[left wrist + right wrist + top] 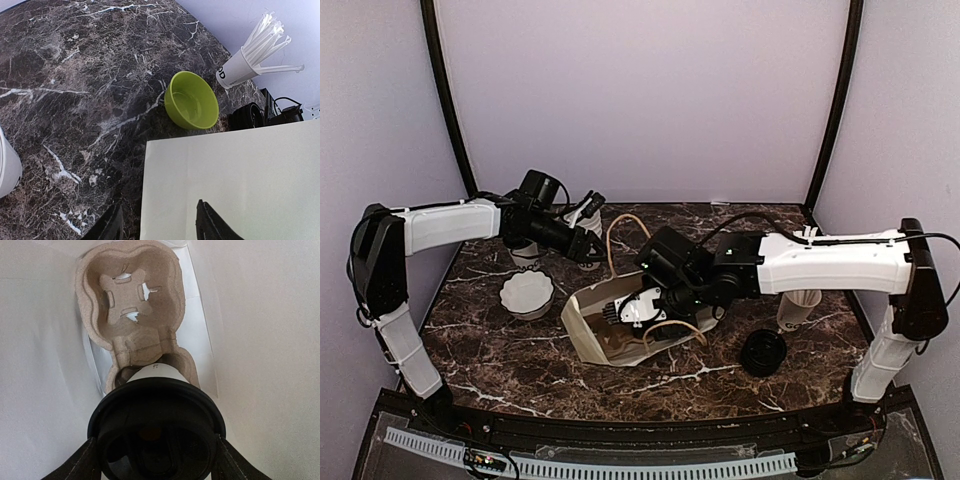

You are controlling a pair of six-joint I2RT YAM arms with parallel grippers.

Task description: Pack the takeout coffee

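Right jaws grasping cup (156,374) by lid (156,407) inside bag (260,340). Lower straight into carrier (130,305) pocket at 6 o'clock; release after seating. Left jaws: part open, empty.

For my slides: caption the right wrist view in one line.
Right gripper holds a black-lidded takeout coffee cup at the near slot of a pulp carrier inside a white bag.

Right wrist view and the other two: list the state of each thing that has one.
paper bag: mouth open.
cup carrier: inside the paper bag, far slot empty.
coffee cup: lidded, at the cup carrier's near slot.
right tool: shut on the coffee cup.
left tool: fingers apart by the paper bag; holding nothing.
green bowl: upright, empty.
stick cup: holds white sticks.
loose black lid: on no cup.
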